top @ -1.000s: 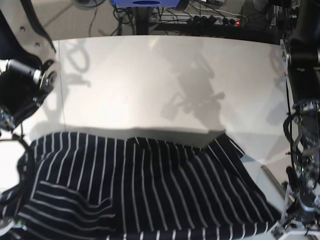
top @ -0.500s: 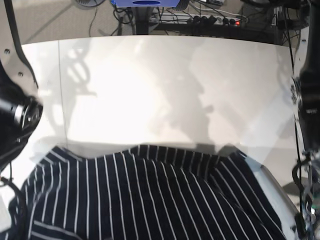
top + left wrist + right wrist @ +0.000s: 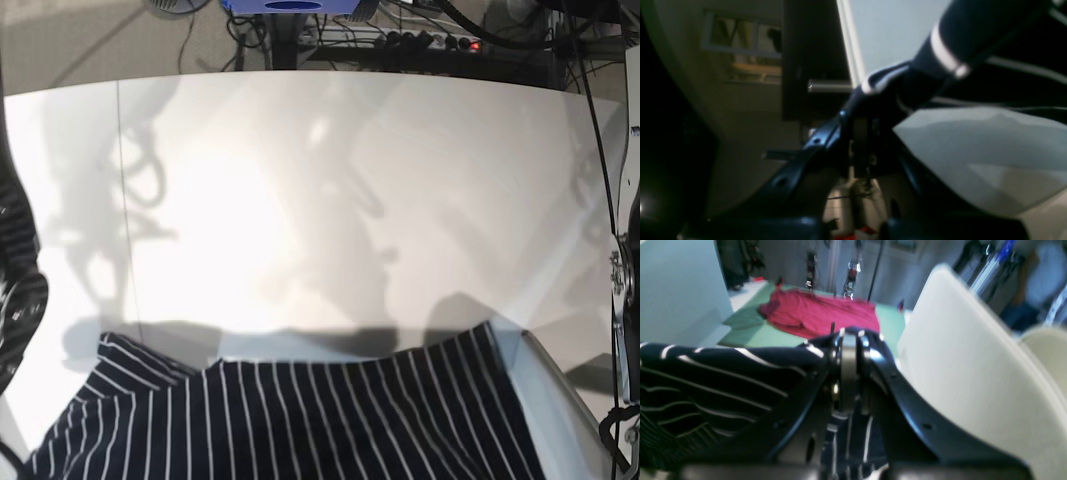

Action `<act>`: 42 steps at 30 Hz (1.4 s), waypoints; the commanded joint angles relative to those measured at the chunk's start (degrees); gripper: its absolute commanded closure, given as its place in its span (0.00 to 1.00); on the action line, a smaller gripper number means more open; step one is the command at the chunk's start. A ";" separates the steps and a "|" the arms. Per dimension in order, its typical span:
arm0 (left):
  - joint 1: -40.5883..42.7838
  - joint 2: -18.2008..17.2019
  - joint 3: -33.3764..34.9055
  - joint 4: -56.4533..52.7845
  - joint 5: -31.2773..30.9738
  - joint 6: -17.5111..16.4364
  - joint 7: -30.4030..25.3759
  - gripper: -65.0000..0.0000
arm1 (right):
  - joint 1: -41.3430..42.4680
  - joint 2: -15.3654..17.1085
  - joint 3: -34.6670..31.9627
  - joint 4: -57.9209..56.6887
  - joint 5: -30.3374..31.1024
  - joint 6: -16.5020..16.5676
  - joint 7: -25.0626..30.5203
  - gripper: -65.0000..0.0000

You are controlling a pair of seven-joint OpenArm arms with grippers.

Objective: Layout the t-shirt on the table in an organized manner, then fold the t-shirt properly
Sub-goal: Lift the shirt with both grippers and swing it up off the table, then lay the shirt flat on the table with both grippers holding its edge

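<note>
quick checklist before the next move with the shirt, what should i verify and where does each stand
1. Right hand shut on the t-shirt: ok, striped fabric bunched at its tips.
2. Left hand shut on the shirt: ok, a striped fold is pinched there.
3. Shirt lifted off the table: ok, it hangs and casts a shadow band just beyond its far edge.
4. Far tabletop free for laying out: ok, only shadows there.
5. Shirt spread flat, no twist: cannot tell, lower part out of frame.
6. Which shirt edge is gripped: cannot tell.
</note>
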 commanded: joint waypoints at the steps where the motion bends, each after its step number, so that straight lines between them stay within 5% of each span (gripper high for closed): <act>1: -3.71 0.71 -0.23 -0.45 1.31 1.99 -1.11 1.00 | 3.66 0.49 -0.03 -1.40 0.58 -0.47 3.99 0.99; 8: -9.66 5.55 -0.32 -8.80 1.48 2.70 -3.93 1.00 | 10.90 2.34 -0.12 -15.55 0.58 -0.56 12.34 0.99; 11: -9.66 7.57 -0.32 -11.70 1.40 5.69 -6.12 1.00 | 10.90 2.43 -1.26 -18.72 0.58 -0.56 13.39 0.99; 15: -9.66 10.03 -0.32 -10.91 1.66 5.69 -5.86 1.00 | 10.90 3.48 -6.97 -14.94 0.84 -0.56 10.32 1.00; 19: -9.66 8.01 -0.23 -3.35 1.40 5.60 -2.17 1.00 | 7.97 3.48 -7.50 -3.25 0.93 -0.65 2.84 1.00; 24: 6.57 4.85 -0.14 8.61 1.40 5.51 -0.85 1.00 | -10.05 3.39 -5.65 10.38 0.93 -3.02 -0.94 1.00; 31: 31.10 1.59 -0.76 22.14 1.48 5.51 -0.67 1.00 | -36.69 -3.55 2.43 19.35 1.02 -3.20 -0.67 1.00; 42: 57.91 2.03 -5.07 24.08 3.24 5.51 -0.76 1.00 | -58.05 -11.20 7.71 17.68 1.02 -3.11 -2.08 1.00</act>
